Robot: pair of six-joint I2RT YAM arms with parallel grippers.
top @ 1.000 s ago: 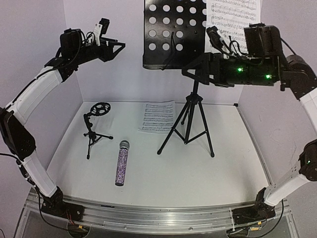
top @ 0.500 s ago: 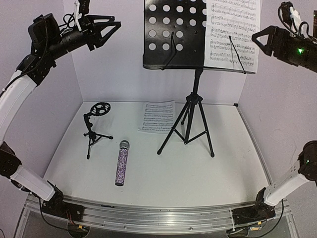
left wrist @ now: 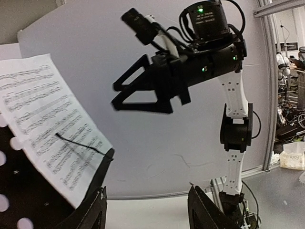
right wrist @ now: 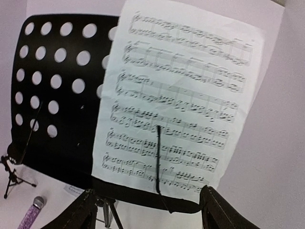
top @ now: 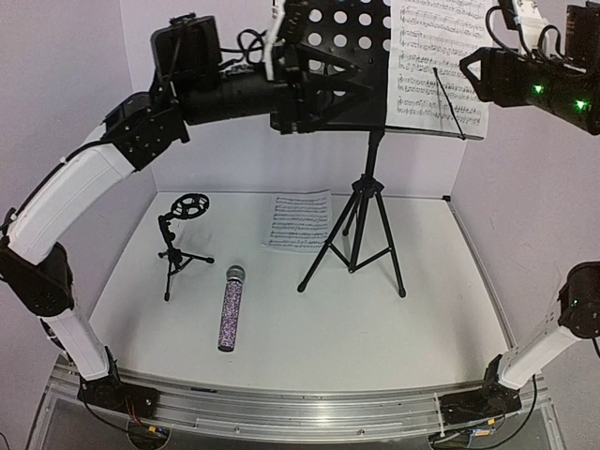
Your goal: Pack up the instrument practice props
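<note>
Nothing is judged packed yet: the microphone is seen lying at 8 o'clock on the surface, mic stand at 10, loose sheet at 12, music stand and its page at 1, left fingers and right fingers partly open, empty.

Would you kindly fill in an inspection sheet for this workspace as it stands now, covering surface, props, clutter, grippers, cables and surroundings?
Surface: white table, carrying the props.
Job's things: purple microphone lying flat, apart from the small mic stand; music stand upright, with one sheet-music page on its desk under a wire retainer; second page flat on the table.
Clutter: nothing seen.
Grippers: left gripper open, empty, high up at the stand's desk; right gripper open, empty, high up near the page.
Cables: cable loops at the left wrist.
Surroundings: plain walls; lab equipment beyond the enclosure.
</note>
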